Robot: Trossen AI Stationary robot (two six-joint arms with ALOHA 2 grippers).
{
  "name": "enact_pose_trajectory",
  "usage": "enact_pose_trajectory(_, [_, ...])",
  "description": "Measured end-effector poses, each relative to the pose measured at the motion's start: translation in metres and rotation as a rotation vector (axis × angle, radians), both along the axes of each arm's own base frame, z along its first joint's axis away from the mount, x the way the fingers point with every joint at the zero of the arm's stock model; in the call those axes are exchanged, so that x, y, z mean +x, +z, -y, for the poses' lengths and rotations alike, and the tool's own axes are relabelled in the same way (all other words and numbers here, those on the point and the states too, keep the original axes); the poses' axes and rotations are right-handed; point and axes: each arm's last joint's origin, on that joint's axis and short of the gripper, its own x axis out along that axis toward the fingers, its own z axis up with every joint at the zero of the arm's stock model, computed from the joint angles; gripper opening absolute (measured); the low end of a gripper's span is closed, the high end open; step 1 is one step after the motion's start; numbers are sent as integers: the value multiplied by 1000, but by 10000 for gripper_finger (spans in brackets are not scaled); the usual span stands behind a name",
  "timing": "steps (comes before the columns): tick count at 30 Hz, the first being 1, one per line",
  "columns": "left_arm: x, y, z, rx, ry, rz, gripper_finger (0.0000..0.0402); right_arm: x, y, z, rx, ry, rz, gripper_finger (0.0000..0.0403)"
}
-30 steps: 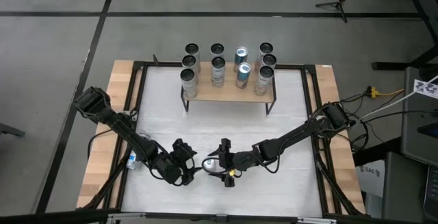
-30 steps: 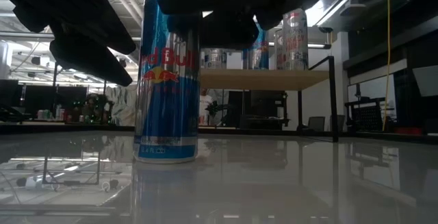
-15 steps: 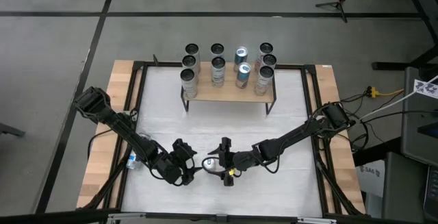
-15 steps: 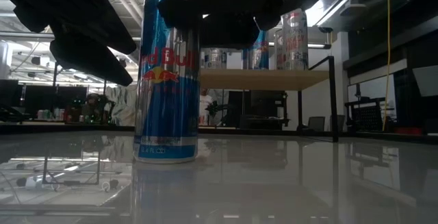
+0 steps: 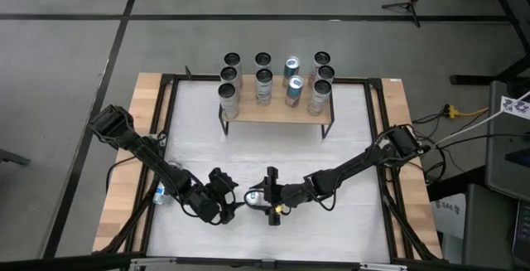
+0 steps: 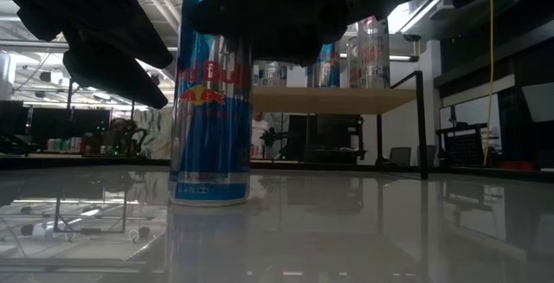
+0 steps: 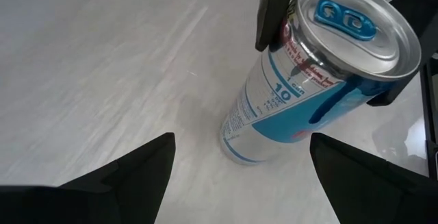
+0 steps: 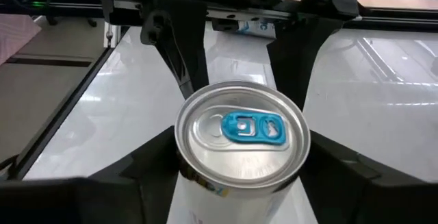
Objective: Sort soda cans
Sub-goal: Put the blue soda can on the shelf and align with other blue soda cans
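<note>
The blue-and-silver soda can (image 6: 211, 101) stands upright on the white bench (image 5: 273, 147), near its front edge and about midway across; its top has a blue pull tab (image 8: 252, 127). The right gripper (image 5: 263, 200) is at the can, its two dark fingers (image 8: 147, 166) on either side of the can's upper part. In the right wrist view they sit right beside the rim, and in the left wrist view a dark finger lies against the can's side near the top; I cannot tell whether the grip is firm. The left gripper (image 5: 225, 206) hangs just beside the can on the other side, its jaws spread wide and holding nothing, with the can in front of the gap between its fingers (image 7: 123, 183).

At the back of the bench a low wooden shelf (image 5: 276, 113) carries the other soda cans (image 5: 263, 86), standing upright in short rows, several with dark tops and two with blue labels (image 5: 292, 89). A small blue-labelled thing (image 5: 158, 194) lies at the bench's left edge, too small to make out
</note>
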Motion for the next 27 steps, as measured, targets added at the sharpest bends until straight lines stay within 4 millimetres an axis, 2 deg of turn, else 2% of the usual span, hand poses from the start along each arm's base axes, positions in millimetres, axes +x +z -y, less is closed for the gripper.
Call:
enact_pose_trajectory(5, [0,0,0,0,0,0,334,0,1,0,1,1,1,227])
enact_pose_trajectory(11, [0,0,0,0,0,0,334,-8,18,2,9,38,-20,230])
enact_pose_trajectory(18, [0,0,0,1,1,1,334,-27,66,16,4,46,-1,228])
enact_pose_trajectory(22, [0,0,0,6,7,6,334,-41,101,37,23,41,30,230])
enact_pose_trajectory(27, [0,0,-1,18,18,13,334,-62,137,73,44,9,40,231])
